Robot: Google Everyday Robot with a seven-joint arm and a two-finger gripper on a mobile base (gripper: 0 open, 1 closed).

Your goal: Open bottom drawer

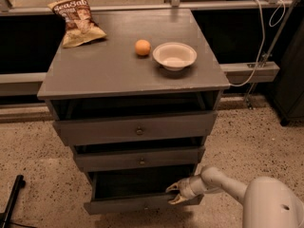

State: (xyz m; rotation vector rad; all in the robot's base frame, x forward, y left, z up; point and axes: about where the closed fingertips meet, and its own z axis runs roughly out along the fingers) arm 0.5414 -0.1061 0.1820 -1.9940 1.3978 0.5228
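Hand point(170, 195) at bottom drawer point(128, 205), knob indiscernible

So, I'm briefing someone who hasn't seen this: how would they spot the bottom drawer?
Start at the grey cabinet holding a bowl; look down its front. The bottom drawer is the lowest, with the gripper at its right end. Unlike the top drawer and middle drawer, it is pulled far out, dark inside showing.

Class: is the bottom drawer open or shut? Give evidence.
Open: the bottom drawer sticks out, dark inside showing; the hand is at its front right.
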